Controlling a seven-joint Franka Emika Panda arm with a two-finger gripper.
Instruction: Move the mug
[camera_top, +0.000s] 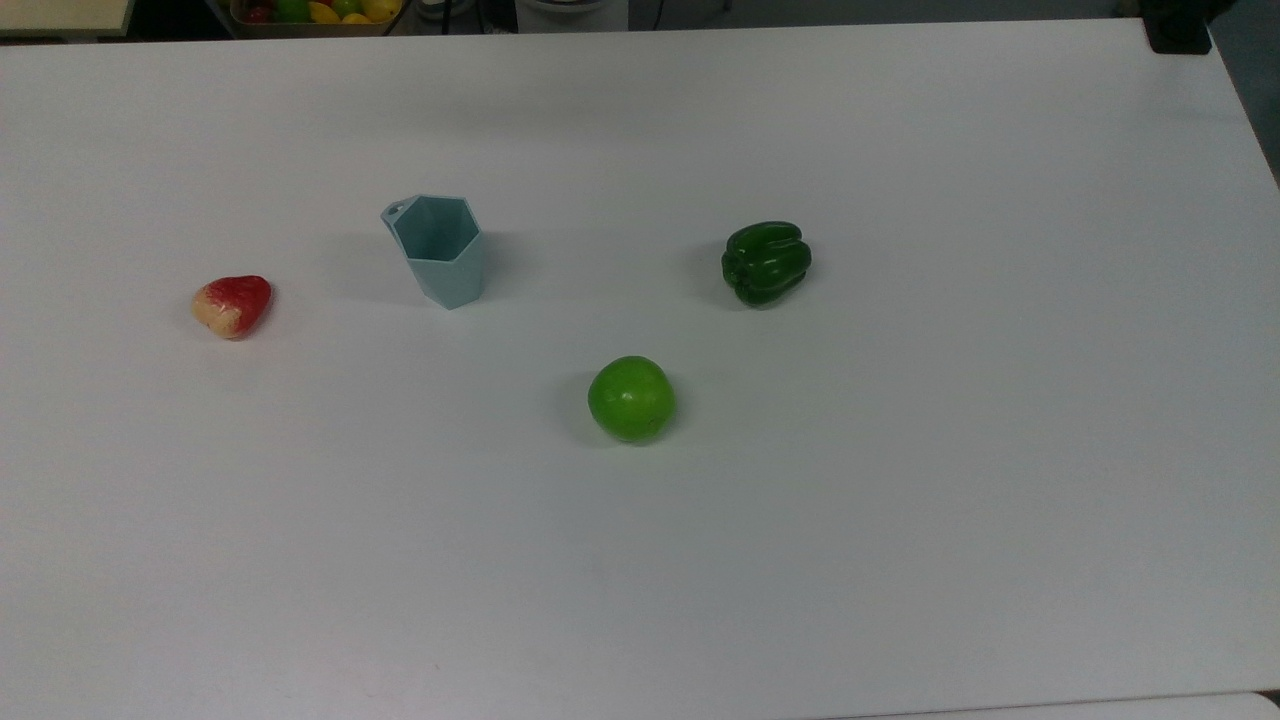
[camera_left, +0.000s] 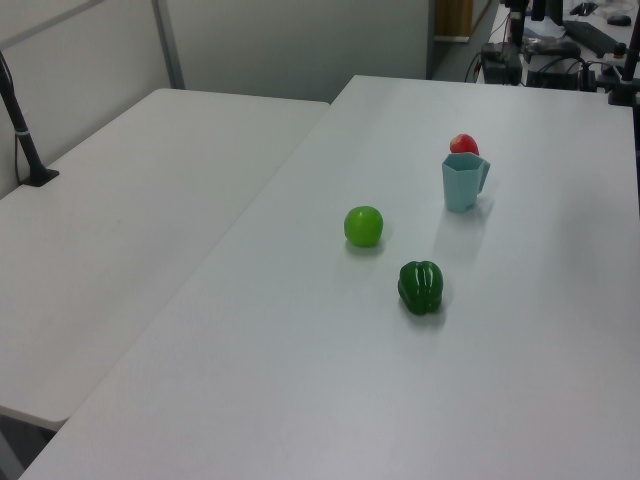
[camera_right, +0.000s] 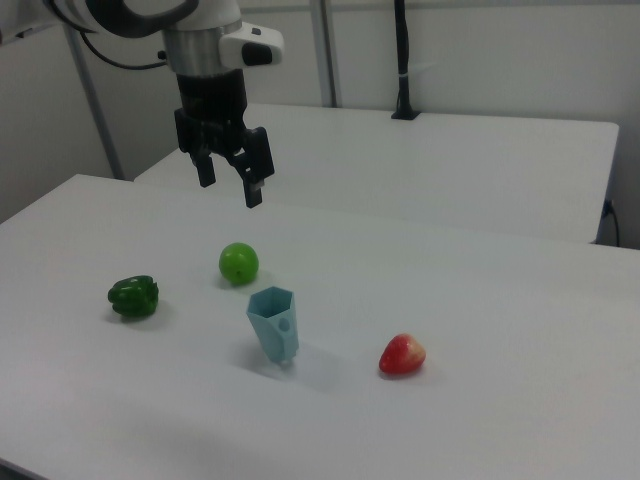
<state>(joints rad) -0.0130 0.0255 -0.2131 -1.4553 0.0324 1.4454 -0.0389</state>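
In the left view the red strawberry-shaped fruit (camera_left: 463, 144) is half hidden behind the mug (camera_left: 464, 182). At the far edge of the table (camera_top: 900, 560) in the top view, a tray of mixed fruit (camera_top: 312, 11) is cut off by the frame, and its contents are too small to count. A black clamp (camera_top: 1180, 30) sits at the top view's far right corner, also partly cropped.

On the table there are four loose things: one mug, one green apple (camera_top: 631, 398), one green bell pepper (camera_top: 765, 262) and one red strawberry-shaped fruit. All four stand well apart from each other.

The mug (camera_top: 438, 250) stands upright, open end up, its small loop handle at the rim on the side toward the top view's far left. It sits in the far half of the table in the top view, between the strawberry-shaped fruit (camera_top: 232, 305) toward the left edge and the pepper toward the right, with the apple nearer the table's middle.

In the right view the gripper (camera_right: 230, 183) hangs in the air above the table, beyond the apple (camera_right: 238, 262) and up from the mug (camera_right: 273, 324), touching nothing. Its two black fingers point down and are spread apart with nothing between them. A second white table (camera_right: 470, 165) stands behind, with a black post (camera_right: 401, 60) rising from it.
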